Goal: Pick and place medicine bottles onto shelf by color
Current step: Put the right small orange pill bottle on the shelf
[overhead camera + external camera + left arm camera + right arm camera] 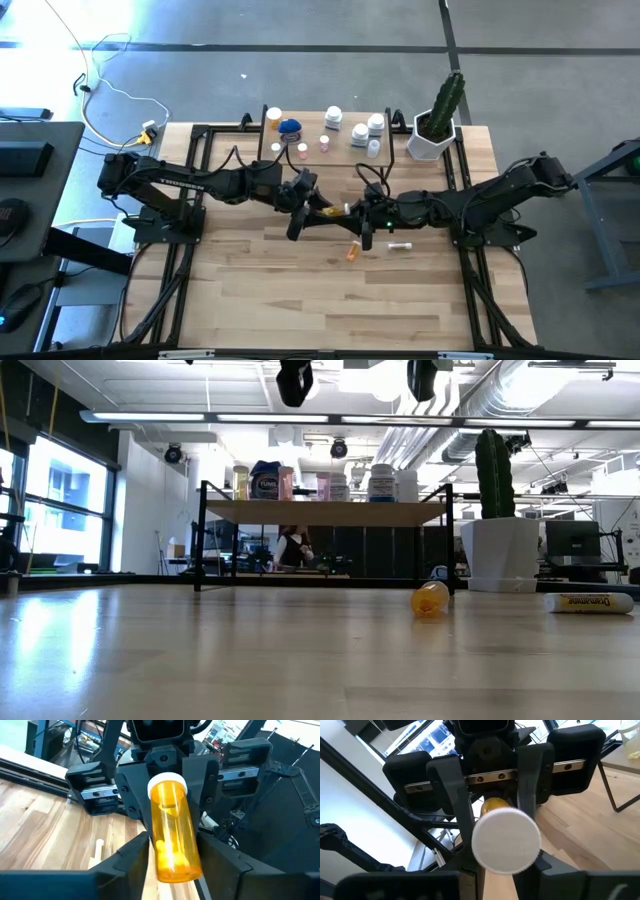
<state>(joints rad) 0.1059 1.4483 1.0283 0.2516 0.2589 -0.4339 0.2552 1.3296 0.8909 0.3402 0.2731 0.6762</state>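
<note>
Both grippers' fingers close on one orange bottle (173, 835) held above mid-table: the left gripper (318, 206) clamps its body, the right gripper (366, 213) its white-capped end, a handover in progress, I judge. Roughly nine bottles already stand on the shelf (345, 152). Two remain on the table (260, 290): another orange bottle (353, 251) and a white tube-like bottle (400, 244), both lying down.

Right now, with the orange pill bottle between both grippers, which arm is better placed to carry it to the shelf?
Probably left. The orange pill bottle sits mid-table between the left gripper and right gripper, and the shelf's orange bottle stands at its left end.
</note>
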